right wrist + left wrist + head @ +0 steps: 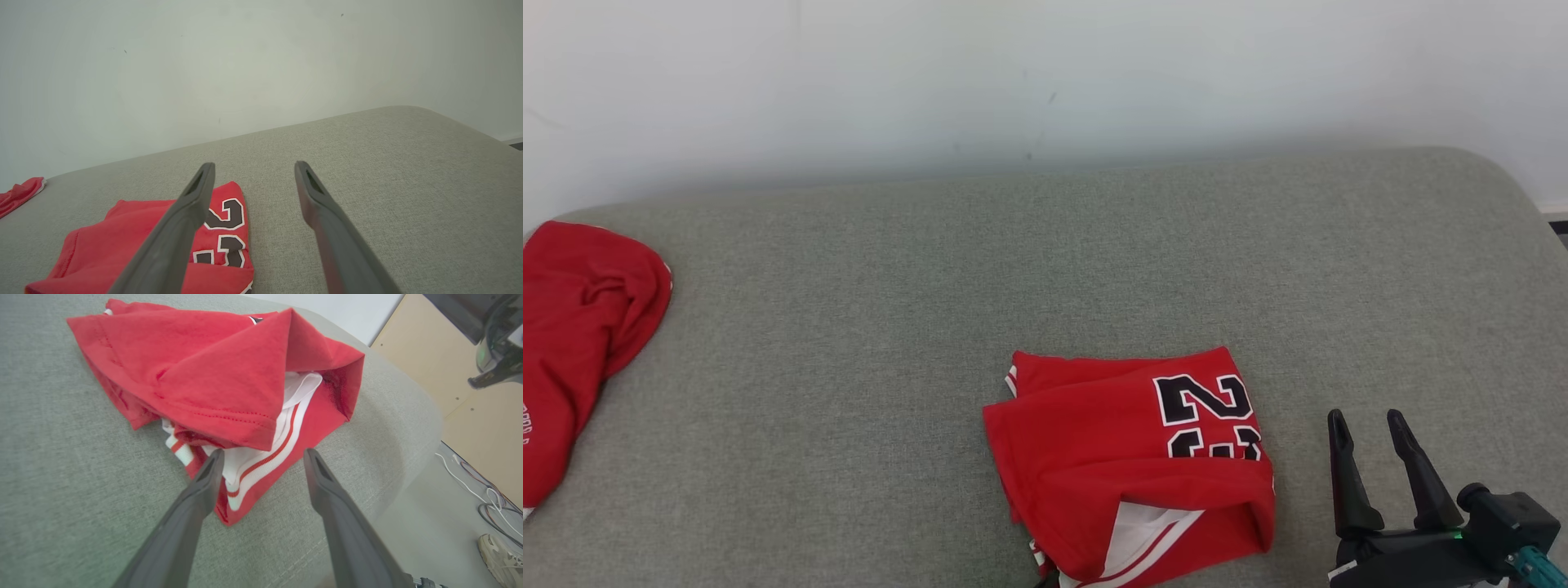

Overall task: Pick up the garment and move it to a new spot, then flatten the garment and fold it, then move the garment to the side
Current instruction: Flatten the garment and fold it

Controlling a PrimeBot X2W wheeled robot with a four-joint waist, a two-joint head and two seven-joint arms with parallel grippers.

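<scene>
A folded red jersey (1131, 457) with black-and-white numbers lies near the front middle of the grey cushioned surface (890, 310). Its white-and-red striped trim pokes out at the near edge. My right gripper (1368, 420) stands open just to the jersey's right, holding nothing; in the right wrist view the jersey (155, 241) lies to the left of the right gripper (253, 169). In the left wrist view my left gripper (263, 455) is open, its fingertips at the jersey's (212, 371) near edge over the striped trim (261, 457), with nothing clamped.
A second red garment (580, 343) lies crumpled at the far left edge of the surface. A white wall (1045, 73) runs behind. In the left wrist view, floor cables (486, 490) and a person's shoe (500, 555) lie past the surface's edge.
</scene>
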